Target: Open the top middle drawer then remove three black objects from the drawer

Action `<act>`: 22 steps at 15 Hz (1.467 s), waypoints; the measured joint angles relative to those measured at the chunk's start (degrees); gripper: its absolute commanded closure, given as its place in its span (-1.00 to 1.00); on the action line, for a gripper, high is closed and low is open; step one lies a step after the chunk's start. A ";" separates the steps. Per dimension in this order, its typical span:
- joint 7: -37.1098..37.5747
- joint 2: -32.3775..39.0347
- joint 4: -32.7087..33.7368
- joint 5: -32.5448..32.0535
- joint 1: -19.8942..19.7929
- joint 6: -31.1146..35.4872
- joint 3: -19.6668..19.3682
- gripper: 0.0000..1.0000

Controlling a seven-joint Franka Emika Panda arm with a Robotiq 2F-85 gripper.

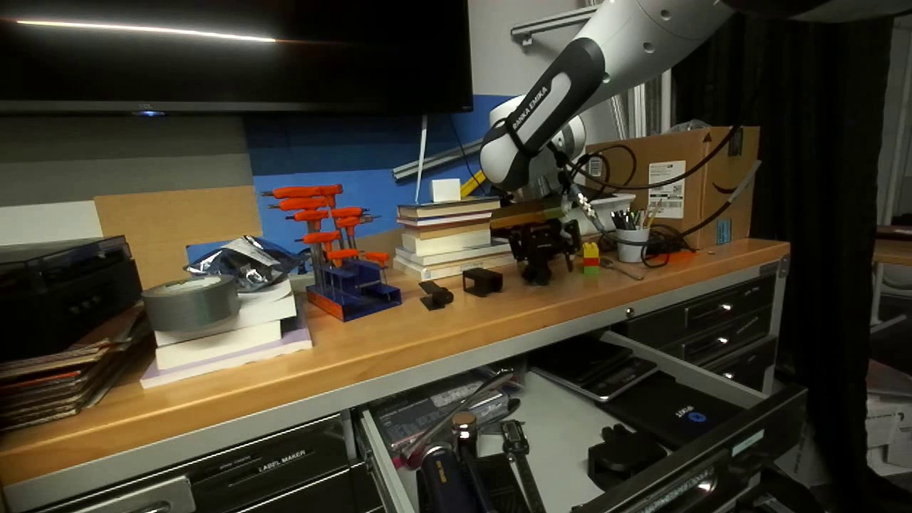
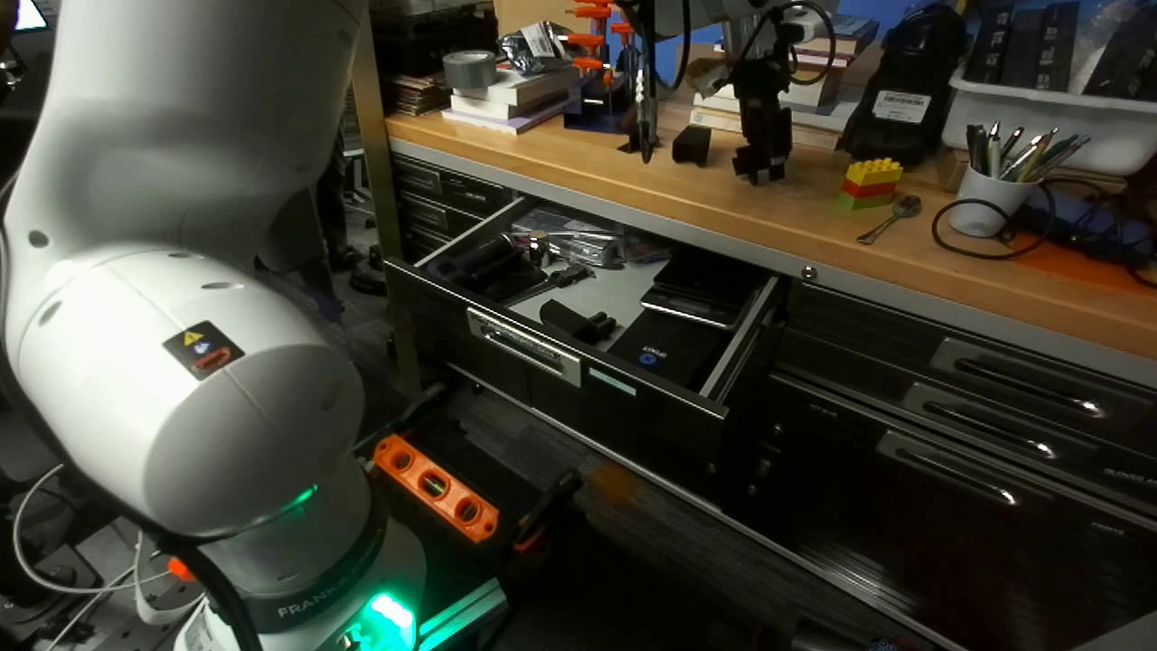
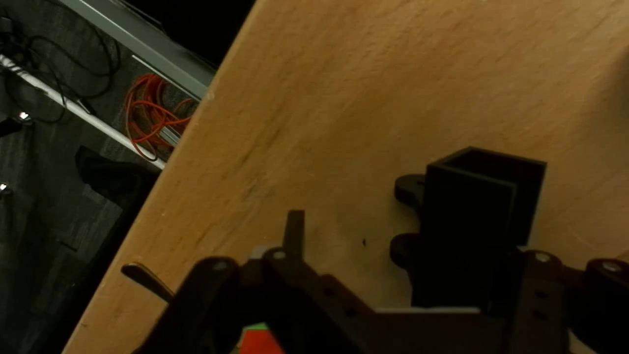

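Drawer (image 1: 563,427) open | step: likely set-down of black block (image 3: 464,221) on table (image 3: 344,108) | fingers (image 3: 295,231) apart, gap beside black block | next: lift straight clear without tipping it

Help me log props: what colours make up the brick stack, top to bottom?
The brick stack is yellow, red, then green, clearest in an exterior view.

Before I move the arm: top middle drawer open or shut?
Open: both exterior views show the drawer pulled out past the worktop edge, a black block visible inside.
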 measured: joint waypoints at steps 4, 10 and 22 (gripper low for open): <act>-2.21 -0.40 0.00 1.64 0.04 -0.37 0.10 -1.00; -8.32 -1.45 0.41 5.55 0.02 -2.48 0.46 -1.00; -35.56 -23.29 -18.64 6.99 -0.90 -7.13 2.37 -1.00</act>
